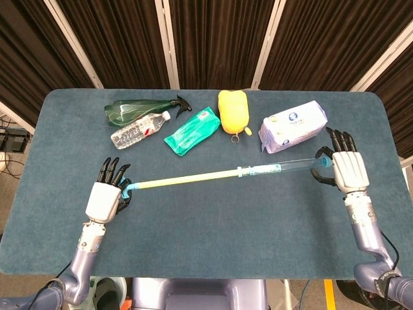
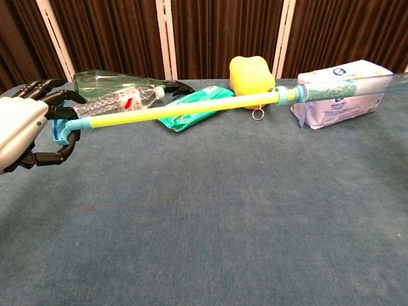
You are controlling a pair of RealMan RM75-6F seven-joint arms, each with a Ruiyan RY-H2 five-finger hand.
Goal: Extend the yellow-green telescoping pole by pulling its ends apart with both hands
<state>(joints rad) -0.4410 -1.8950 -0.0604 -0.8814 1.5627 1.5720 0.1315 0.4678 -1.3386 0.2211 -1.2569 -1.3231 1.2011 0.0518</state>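
While pole [image 1: 213,175] hangs midair, bottles [image 1: 138,130], pouch [image 1: 191,130], tissue pack [image 1: 293,125] behind

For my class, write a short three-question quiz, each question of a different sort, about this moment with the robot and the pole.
1. True or false: the left hand holds the pole by its blue end.
2. Which thing lies behind the pole's clear section? A) spray bottle B) wipes pack C) water bottle
3. Fill in: the yellow sponge sits between the green pouch and the ____.

Key: 1 true; 2 B; 3 wipes pack. The right hand grips the other end.
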